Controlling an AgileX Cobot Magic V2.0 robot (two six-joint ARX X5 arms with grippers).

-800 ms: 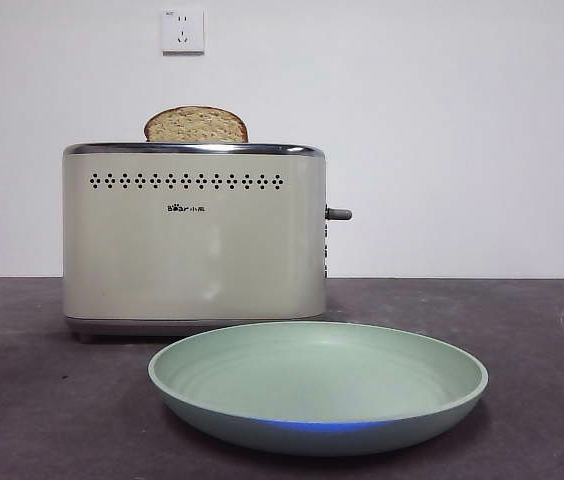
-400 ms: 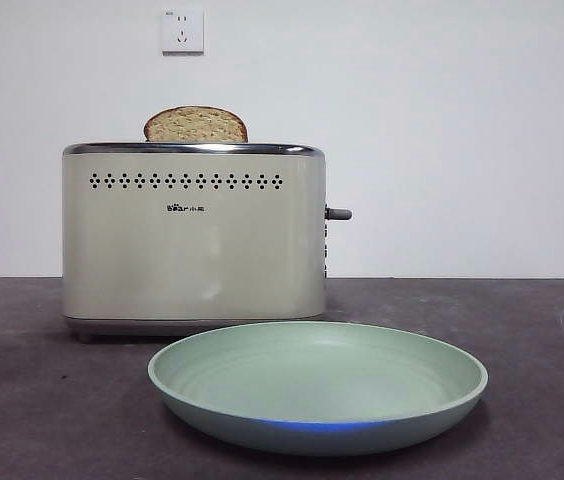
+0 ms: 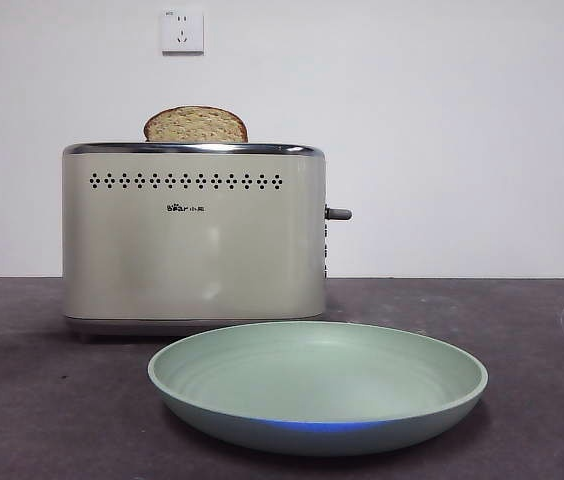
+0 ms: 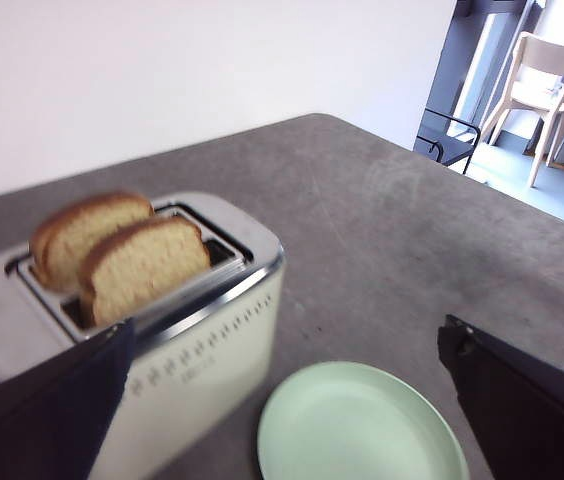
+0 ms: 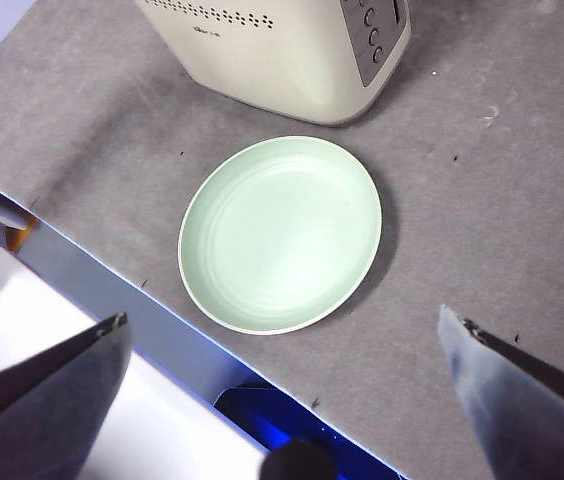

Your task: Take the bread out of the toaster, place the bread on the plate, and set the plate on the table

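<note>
Bread point(image 4: 145, 266) is seen upright in toaster point(image 3: 194, 240), long axis along the slot, nr table point(image 3: 42, 400) mid. Plate point(image 3: 318, 385) lies at front edge. L hand point(image 4: 282, 400), released, is judged nearer bread; R hand point(image 5: 282, 390), released, is held above plate.

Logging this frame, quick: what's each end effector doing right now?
Left end effector: open, holding nothing, in front of and higher than the toaster.
Right end effector: open, holding nothing, above the plate.

Toaster point(image 3: 193, 240): cream body, chrome top rim, two rows of dark dots, black logo beneath them. Bread point(image 3: 196, 124) above its rim: tan, speckled, darker brown crust. Plate point(image 3: 318, 385) before the toaster: pale mint green. Table point(image 3: 52, 410): mottled grey-brown.
</note>
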